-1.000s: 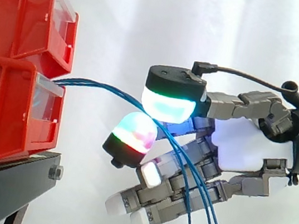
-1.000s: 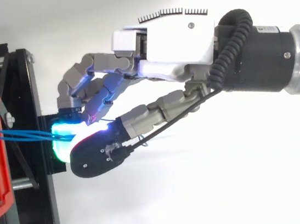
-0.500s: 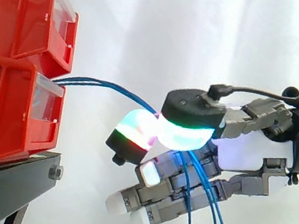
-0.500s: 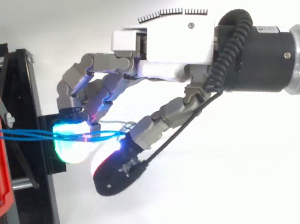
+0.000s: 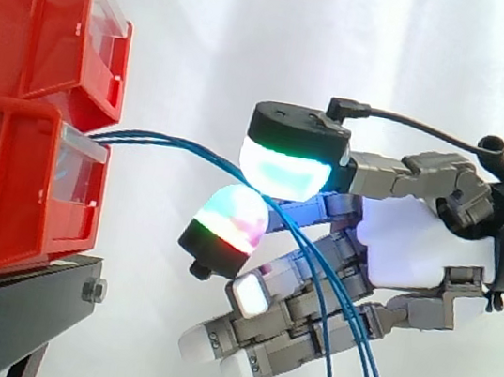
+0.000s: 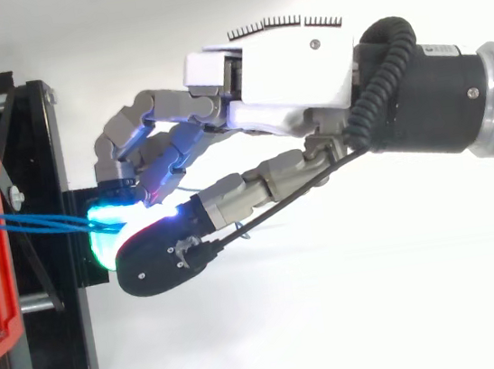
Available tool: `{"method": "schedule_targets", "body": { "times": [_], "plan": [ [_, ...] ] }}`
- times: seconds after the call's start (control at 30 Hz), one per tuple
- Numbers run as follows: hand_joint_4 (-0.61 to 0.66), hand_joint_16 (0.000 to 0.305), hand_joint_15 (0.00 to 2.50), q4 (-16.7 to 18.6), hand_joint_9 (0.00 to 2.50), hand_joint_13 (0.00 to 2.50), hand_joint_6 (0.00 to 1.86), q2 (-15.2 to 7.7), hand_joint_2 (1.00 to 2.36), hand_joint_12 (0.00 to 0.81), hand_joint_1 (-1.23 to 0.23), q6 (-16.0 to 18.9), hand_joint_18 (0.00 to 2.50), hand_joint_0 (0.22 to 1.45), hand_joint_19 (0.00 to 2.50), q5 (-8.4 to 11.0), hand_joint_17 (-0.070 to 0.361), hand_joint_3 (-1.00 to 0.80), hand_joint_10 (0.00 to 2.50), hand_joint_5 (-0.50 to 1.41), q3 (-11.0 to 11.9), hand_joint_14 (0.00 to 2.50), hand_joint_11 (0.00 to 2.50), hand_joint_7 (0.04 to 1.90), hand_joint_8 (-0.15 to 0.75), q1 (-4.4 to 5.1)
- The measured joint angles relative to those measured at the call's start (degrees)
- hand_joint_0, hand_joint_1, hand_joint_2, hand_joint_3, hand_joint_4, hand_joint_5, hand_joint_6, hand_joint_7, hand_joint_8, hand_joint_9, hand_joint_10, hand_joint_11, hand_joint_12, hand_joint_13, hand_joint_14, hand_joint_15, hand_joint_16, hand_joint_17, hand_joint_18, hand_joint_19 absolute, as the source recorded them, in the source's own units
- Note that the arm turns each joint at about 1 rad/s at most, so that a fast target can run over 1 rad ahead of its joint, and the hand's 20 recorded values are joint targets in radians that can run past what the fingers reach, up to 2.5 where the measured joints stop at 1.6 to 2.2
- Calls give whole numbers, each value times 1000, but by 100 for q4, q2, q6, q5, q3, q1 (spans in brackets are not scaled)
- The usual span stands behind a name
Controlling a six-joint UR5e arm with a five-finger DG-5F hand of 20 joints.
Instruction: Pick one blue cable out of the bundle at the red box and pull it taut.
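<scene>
Swinging forward again, the thumb of the hand (image 5: pixel 414 246) has come back over the blue cables (image 5: pixel 173 144) sagging from the red box (image 5: pixel 6 180), pinching the whole bundle against a glowing fingertip (image 5: pixel 226 223), so no single cable is yet separated.

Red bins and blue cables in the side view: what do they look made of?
Red bins: likely moulded plastic, smooth with a slight sheen, fitted with clear front panels that look like transparent plastic. Blue cables: thin, probably plastic-sheathed wire, glossy and bending in soft curves.
</scene>
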Motion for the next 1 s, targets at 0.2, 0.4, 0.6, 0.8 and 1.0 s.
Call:
{"method": "schedule_targets", "body": {
  "times": [0.2,0.4,0.6,0.8,1.0],
  "plan": [
    [81,60,217,4,854,499,933,0,1009,368,-784,1,431,624,112,0,136,-59,5,-149,1,9,756,947,387,-4],
    [14,52,217,6,817,480,931,0,1017,336,-879,1,427,680,101,0,117,-116,11,-160,1,8,754,1073,348,-6],
    [187,53,206,6,751,403,892,0,1000,339,-875,1,362,574,129,0,120,-500,11,-158,1,9,691,935,335,-6],
    [182,54,206,-5,774,383,871,0,1000,344,-623,-6,319,544,150,-2,122,-500,9,-156,2,8,669,875,352,-10],
    [164,53,207,-48,765,370,842,0,1011,334,-595,-20,291,595,151,6,119,-313,12,-168,1,8,656,850,337,-14]
  ]
}}
